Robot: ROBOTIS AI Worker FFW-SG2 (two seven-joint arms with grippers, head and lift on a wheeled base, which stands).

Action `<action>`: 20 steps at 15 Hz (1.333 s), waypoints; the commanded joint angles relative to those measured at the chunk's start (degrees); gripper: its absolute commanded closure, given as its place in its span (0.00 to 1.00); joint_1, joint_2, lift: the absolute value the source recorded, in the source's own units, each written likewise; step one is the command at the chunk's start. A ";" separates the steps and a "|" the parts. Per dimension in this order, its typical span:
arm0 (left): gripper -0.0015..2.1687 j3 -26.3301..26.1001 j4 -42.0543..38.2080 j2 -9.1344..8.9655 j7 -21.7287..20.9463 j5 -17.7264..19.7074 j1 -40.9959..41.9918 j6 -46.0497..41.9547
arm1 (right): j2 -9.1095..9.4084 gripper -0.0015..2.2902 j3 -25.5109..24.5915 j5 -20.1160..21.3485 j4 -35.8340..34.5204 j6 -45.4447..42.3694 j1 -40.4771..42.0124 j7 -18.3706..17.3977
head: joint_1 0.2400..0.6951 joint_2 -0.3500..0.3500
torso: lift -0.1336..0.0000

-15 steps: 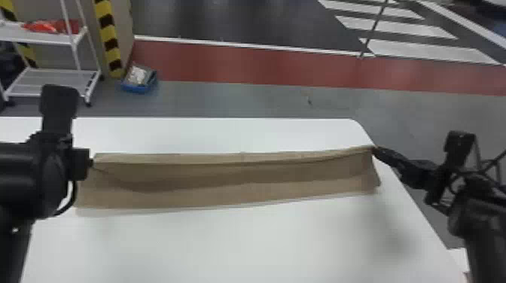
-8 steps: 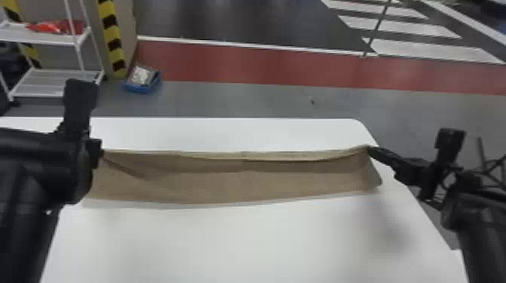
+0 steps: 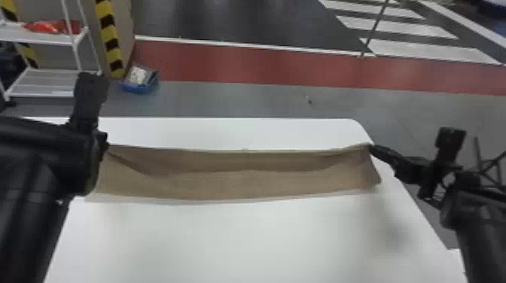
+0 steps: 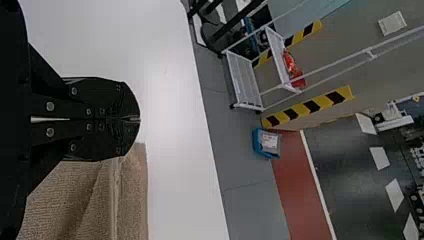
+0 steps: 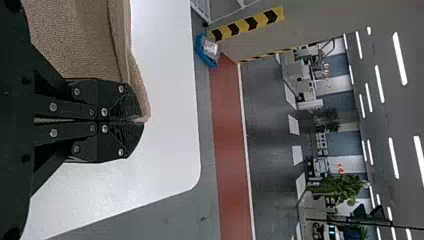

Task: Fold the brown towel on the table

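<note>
Your left gripper [image 4: 139,119] and right gripper [image 5: 142,121] are each clamped on a far corner of the brown towel [image 3: 244,184], stretched in a long strip across the worktop [image 3: 244,233]. You seem partway: at least 1 fold looks made, leaving you the held edge to lay down, then release and smoothing

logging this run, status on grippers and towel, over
Left gripper and right gripper shut on brown towel, one at each end of far edge. Towel stretched between. No obstacle seen.
</note>
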 commanded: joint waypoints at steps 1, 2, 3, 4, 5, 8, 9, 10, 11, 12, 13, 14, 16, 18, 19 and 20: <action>0.79 -0.91 2.42 -0.09 0.23 -0.18 -1.05 -1.35 | -0.09 0.65 0.20 0.32 0.00 0.01 -0.01 -0.08 | 1.00 0.21 | 0.12; 0.79 -1.26 3.03 -0.17 0.40 -0.45 -1.31 -2.58 | -0.01 0.65 0.20 0.58 0.18 0.01 -0.01 -0.52 | 1.00 0.21 | 0.12; 0.74 -1.88 4.09 -0.26 0.49 -0.71 -1.75 -3.64 | -0.01 0.62 0.64 0.67 0.44 0.01 -0.10 -0.96 | 1.00 0.21 | 0.12; 0.54 -2.05 4.70 -0.26 0.49 -0.98 -1.75 -5.75 | -0.01 0.44 1.17 0.58 0.53 -0.34 -0.18 -2.10 | 1.00 0.20 | 0.12; 0.32 -2.05 5.32 -0.26 0.49 -0.98 -1.75 -7.33 | 0.08 0.30 1.52 0.50 0.97 -1.39 -0.18 -2.37 | 1.00 0.20 | 0.12; 0.00 -2.14 6.55 0.09 -0.21 -2.56 -1.22 -10.32 | 0.17 0.00 2.93 0.41 1.06 -2.62 -0.18 -3.86 | 1.00 0.20 | 0.12; 0.00 -2.14 7.69 0.27 -0.30 -3.44 -1.22 -11.20 | 0.17 0.01 3.01 0.32 1.06 -2.98 -0.18 -3.86 | 0.99 0.20 | 0.12; 0.02 -2.05 8.48 0.44 -0.30 -4.23 -0.87 -13.83 | 0.17 0.02 3.01 0.06 1.06 -3.50 -0.10 -3.86 | 0.99 0.20 | 0.12; 0.02 -1.61 8.66 0.44 -0.30 -4.49 -0.34 -15.77 | 0.17 0.03 2.93 -0.21 0.97 -4.03 0.17 -3.86 | 0.99 0.21 | 0.12; 0.02 -1.00 8.57 0.44 -0.39 -4.40 0.62 -17.35 | 0.26 0.03 2.66 -0.65 0.36 -4.21 0.69 -3.86 | 0.99 0.22 | 0.12; 0.02 0.06 8.22 0.44 -0.56 -4.05 1.42 -17.88 | 0.26 0.03 2.40 -1.26 -0.17 -4.03 1.31 -3.77 | 0.99 0.22 | 0.12; 0.02 1.90 7.25 0.44 -2.14 -2.65 2.56 -17.70 | 0.26 0.03 2.22 -2.23 -0.79 -3.68 1.92 -3.77 | 0.99 0.22 | 0.12; 0.02 6.21 4.18 0.53 -6.71 2.63 4.93 -17.52 | 0.26 0.03 2.05 -2.23 -1.14 -2.45 2.45 -3.69 | 1.00 0.23 | 0.12; 0.02 9.37 2.68 1.67 -9.61 7.55 6.34 -16.29 | 0.26 0.03 1.43 -2.23 -1.14 -1.74 2.45 -3.69 | 1.00 0.22 | 0.12; 0.02 10.52 1.98 2.29 -10.58 9.66 6.87 -14.89 | 0.26 0.04 1.43 -2.23 -1.14 -1.57 2.72 -3.69 | 1.00 0.22 | 0.12; 0.02 11.48 1.19 2.90 -11.81 11.50 7.39 -13.48 | 0.26 0.04 1.43 -2.49 -1.14 -1.39 3.16 -3.69 | 1.00 0.23 | 0.12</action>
